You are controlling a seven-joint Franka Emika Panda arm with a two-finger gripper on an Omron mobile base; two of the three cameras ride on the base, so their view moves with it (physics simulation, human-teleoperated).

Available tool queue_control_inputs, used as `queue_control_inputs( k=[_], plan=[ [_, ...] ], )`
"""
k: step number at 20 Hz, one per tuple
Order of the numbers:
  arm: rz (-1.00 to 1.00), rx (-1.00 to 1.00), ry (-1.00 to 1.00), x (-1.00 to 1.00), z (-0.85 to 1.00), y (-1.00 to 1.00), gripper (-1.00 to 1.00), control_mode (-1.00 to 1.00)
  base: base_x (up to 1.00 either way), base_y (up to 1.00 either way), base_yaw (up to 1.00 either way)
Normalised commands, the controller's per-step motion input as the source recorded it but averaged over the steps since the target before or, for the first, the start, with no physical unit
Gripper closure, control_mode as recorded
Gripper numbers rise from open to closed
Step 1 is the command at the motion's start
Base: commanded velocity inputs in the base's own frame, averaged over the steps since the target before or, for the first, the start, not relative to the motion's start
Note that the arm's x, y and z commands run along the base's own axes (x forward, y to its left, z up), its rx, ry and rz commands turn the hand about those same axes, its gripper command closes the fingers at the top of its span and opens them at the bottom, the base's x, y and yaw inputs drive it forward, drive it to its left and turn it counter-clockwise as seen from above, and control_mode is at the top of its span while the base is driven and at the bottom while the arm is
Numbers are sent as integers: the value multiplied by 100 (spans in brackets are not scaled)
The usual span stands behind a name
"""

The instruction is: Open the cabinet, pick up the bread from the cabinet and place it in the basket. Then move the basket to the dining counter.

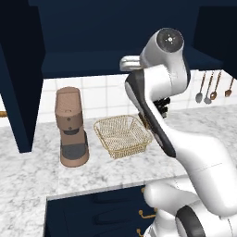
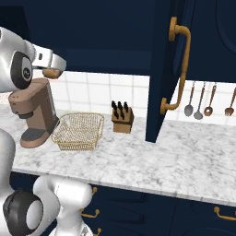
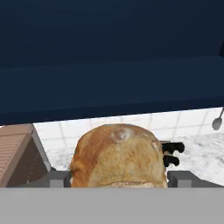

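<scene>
My gripper (image 3: 118, 179) is shut on the bread (image 3: 117, 155), a golden-brown roll sitting between the two grey fingers (image 3: 59, 178). In the right base view the bread (image 2: 53, 72) hangs under the hand, in front of the open cabinet (image 2: 92, 32) and above the coffee machine. The hand with the gripper (image 1: 126, 63) sits at the lower edge of the cabinet opening. The golden wire basket (image 1: 122, 134) (image 2: 78, 131) stands empty on the marble counter below, to the right of the coffee machine. The dining counter is out of view.
A brown coffee machine (image 1: 71, 127) (image 2: 34, 110) stands left of the basket. The open navy cabinet doors (image 1: 18, 83) (image 2: 166, 69) jut out on both sides. A knife block (image 2: 122, 119) sits by the tiled wall. Utensils (image 2: 198, 101) hang at the right.
</scene>
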Motion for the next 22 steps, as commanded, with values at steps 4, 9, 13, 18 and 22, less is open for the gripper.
queue_control_inputs(
  k=[4,9,13,18,22],
  plan=[
    [11,0,9,-100,-94,0,100,-100,0,0,0],
    [14,2,18,-46,-98,0,100,-100,0,0,0],
    [16,0,33,5,-93,0,100,-100,0,0,0],
    [14,-2,40,49,-80,1,100,-100,0,0,0],
    [0,-7,32,64,-55,4,100,-100,0,0,0]
  ],
)
